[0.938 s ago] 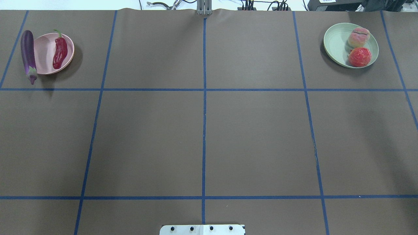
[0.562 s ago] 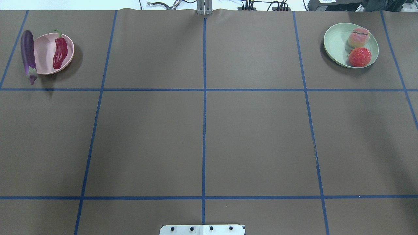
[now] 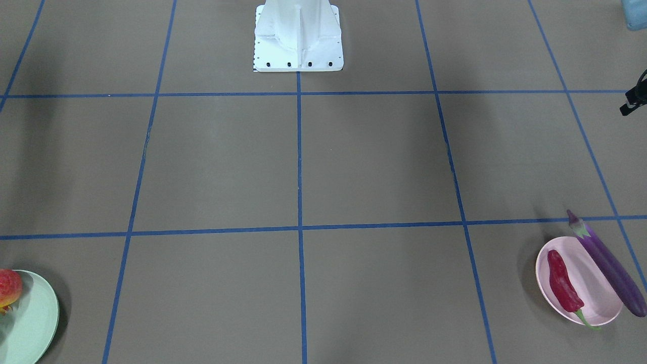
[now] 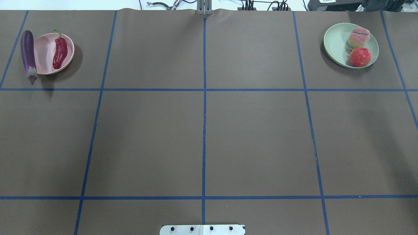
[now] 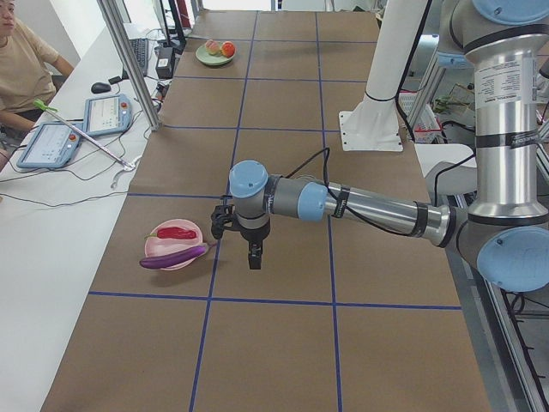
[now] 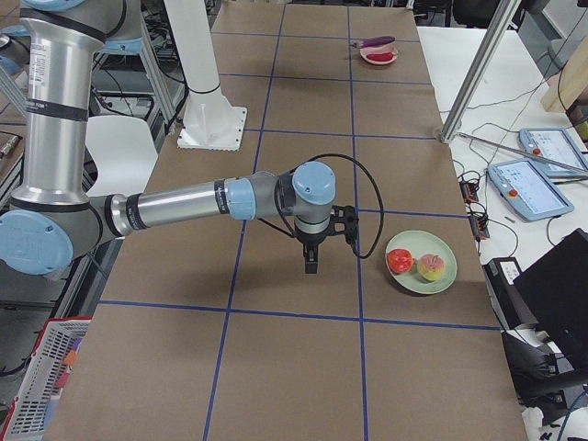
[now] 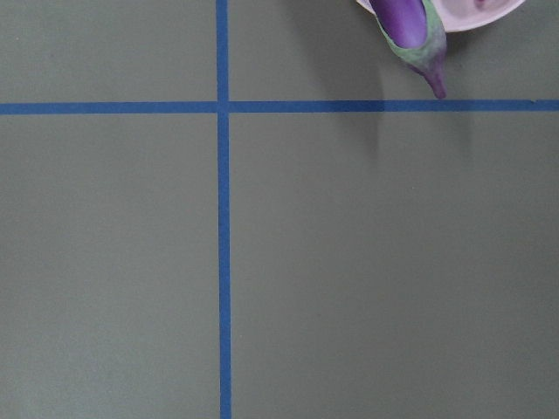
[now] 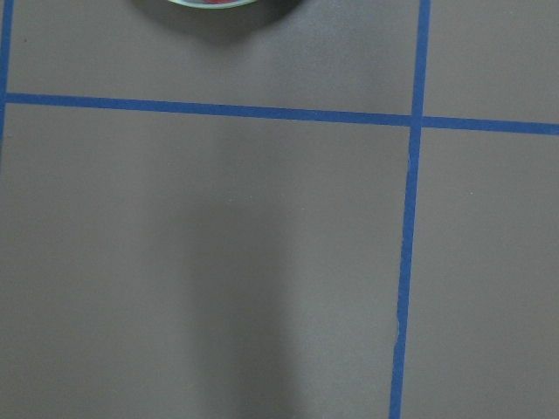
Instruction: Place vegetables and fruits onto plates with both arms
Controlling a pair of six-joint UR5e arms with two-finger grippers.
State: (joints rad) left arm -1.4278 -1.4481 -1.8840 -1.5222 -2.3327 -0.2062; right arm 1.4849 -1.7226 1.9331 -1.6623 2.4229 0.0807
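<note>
The pink plate (image 4: pixel 45 54) sits far left and holds the red chili (image 4: pixel 60 54). The purple eggplant (image 4: pixel 28 55) lies along its left rim, cap end over the table. The mint green plate (image 4: pixel 336 42) sits far right and holds the peach (image 4: pixel 358 37) and the red bumpy fruit (image 4: pixel 360 57). My left gripper (image 5: pixel 255 257) hangs above the table beside the pink plate (image 5: pixel 163 245). My right gripper (image 6: pixel 311 262) hangs left of the green plate (image 6: pixel 423 241). Both hold nothing that I can see; I cannot tell whether they are open or shut.
The white pedestal base (image 3: pixel 298 35) stands at the robot's edge of the brown table, which has blue tape grid lines. Tablets (image 5: pixel 103 113) and cables lie on a side bench. A metal post (image 6: pixel 478 64) stands past the table's edge.
</note>
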